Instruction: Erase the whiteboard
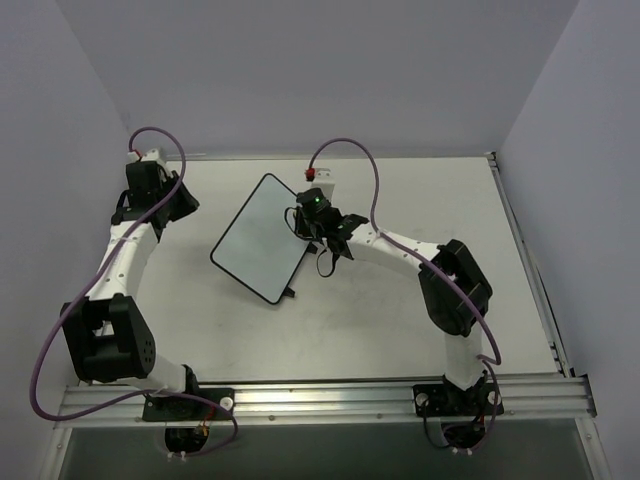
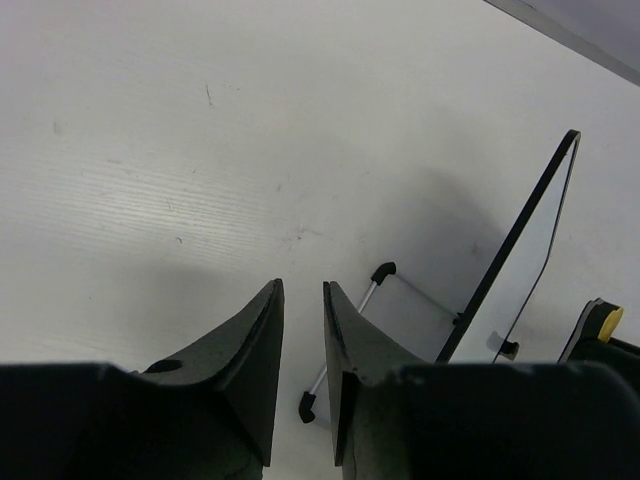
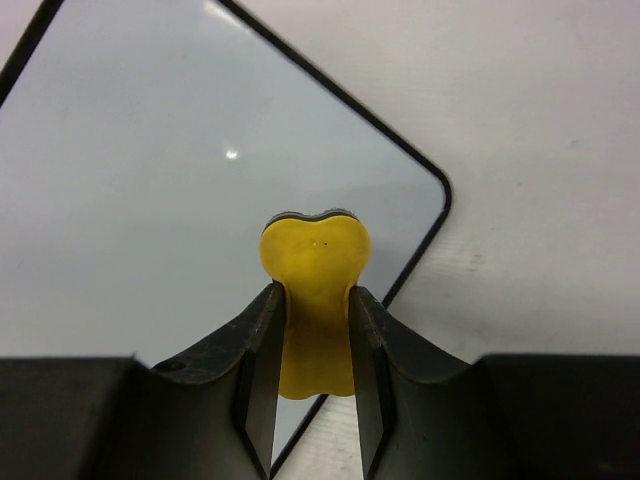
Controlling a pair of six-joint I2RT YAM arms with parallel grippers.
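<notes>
The whiteboard [image 1: 258, 238] lies turned diagonally in the middle of the table, with a thin black frame and no writing showing on it. In the left wrist view it [image 2: 540, 255] shows from the side, propped up on its wire stand [image 2: 345, 335]. My right gripper [image 1: 303, 222] is at the board's right edge, shut on the yellow-black eraser [image 3: 315, 260], which is over the board [image 3: 150, 180] near a rounded corner. The eraser also shows in the left wrist view [image 2: 607, 320]. My left gripper [image 1: 178, 203] hangs left of the board, its jaws [image 2: 303, 285] nearly together and empty.
A small red and white part [image 1: 311, 176] sits on the right arm itself, by the gripper. Purple cables [image 1: 355, 150] loop over both arms. A metal rail [image 1: 330, 398] runs along the near edge. Grey walls close in the left, back and right.
</notes>
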